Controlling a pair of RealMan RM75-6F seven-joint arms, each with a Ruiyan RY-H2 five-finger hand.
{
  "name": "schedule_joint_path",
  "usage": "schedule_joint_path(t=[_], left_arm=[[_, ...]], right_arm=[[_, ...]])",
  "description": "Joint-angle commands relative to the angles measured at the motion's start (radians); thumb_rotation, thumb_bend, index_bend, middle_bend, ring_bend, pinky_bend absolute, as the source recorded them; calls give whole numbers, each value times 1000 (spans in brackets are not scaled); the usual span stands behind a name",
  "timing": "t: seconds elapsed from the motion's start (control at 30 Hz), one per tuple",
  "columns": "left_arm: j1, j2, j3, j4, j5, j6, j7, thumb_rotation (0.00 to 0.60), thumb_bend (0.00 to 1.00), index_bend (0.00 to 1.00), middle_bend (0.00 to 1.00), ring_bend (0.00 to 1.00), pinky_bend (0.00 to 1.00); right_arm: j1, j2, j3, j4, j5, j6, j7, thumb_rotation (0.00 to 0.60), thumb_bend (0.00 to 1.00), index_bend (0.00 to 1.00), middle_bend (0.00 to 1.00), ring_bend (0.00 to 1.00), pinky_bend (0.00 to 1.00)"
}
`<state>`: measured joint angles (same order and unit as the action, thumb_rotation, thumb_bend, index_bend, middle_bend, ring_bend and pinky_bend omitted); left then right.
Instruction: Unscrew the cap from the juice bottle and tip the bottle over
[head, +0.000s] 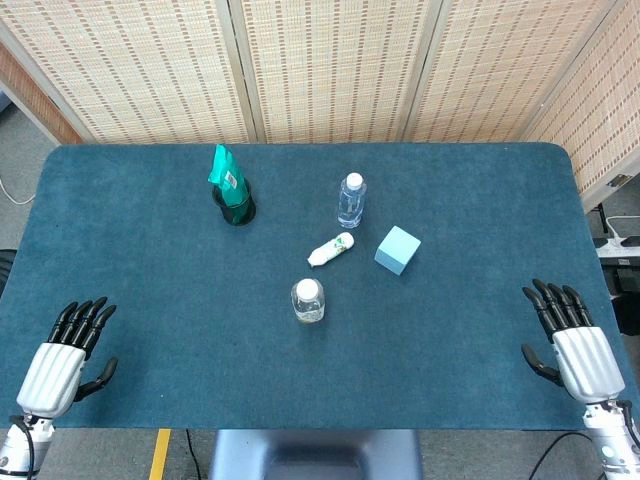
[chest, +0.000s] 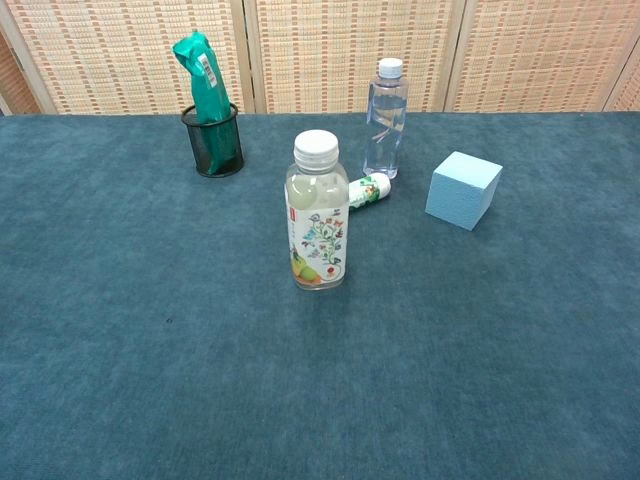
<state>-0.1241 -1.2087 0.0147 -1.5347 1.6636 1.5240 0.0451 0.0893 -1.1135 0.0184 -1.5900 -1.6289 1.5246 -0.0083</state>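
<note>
Pale-yellow juice is showing through the juice bottle (chest: 317, 212), which is standing upright at the middle of the chest view, long axis vertical, white cap (chest: 316, 146) pointing up and sitting on the neck. Behind it a small white bottle (chest: 368, 190) is lying on its side, and a clear water bottle (chest: 386, 118) is standing further back. A light-blue cube (chest: 463, 189) is sitting to the right, a black mesh cup (chest: 214, 141) holding a green packet (chest: 203, 70) at upper left. Above the teal counter (head: 150, 300), the left hand (head: 70, 350) and right hand (head: 570, 340) are hovering at the lower corners of the head view, fingers spread, holding nothing.
</note>
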Motion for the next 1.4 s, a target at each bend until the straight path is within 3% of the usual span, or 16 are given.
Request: schedule_joint_path(t=[0.03, 0.1, 0.23, 0.33, 0.5, 0.73, 1.03, 1.4], left_arm=[[-10, -10, 3, 7, 6, -13, -26, 600, 420, 0, 0, 0, 14], [-23, -26, 4, 19, 22, -16, -74, 600, 421, 0, 0, 0, 15], [-70, -95, 6, 72, 73, -17, -308, 600, 414, 0, 0, 0, 25], [-146, -160, 5, 81, 69, -108, -531, 600, 398, 0, 0, 0, 21], [-245, -271, -35, 96, 9, -241, -707, 600, 367, 0, 0, 0, 11], [-336, -460, -106, 225, -78, -336, -773, 600, 337, 0, 0, 0, 7], [-404, -625, -153, 398, -101, -332, -743, 600, 322, 0, 0, 0, 6], [-503, -714, -186, 495, -149, -437, -802, 600, 320, 0, 0, 0, 7]], right_arm=[[-2, 5, 1, -2, 1, 3, 8, 600, 269, 0, 0, 0, 0], [-4, 10, 1, -4, -1, 8, 15, 600, 269, 0, 0, 0, 0], [-12, 20, -2, -11, -13, 27, 29, 600, 270, 0, 0, 0, 0], [-12, 35, -3, -25, -24, 34, 45, 600, 269, 0, 0, 0, 0], [-2, 67, 13, -63, -41, 48, 43, 600, 269, 0, 0, 0, 0], [46, 139, 47, -148, -38, 6, 47, 600, 269, 0, 0, 0, 0], [98, 198, 61, -222, -33, -70, 56, 600, 269, 0, 0, 0, 0], [118, 197, 73, -217, 3, -100, 52, 600, 270, 0, 0, 0, 0]])
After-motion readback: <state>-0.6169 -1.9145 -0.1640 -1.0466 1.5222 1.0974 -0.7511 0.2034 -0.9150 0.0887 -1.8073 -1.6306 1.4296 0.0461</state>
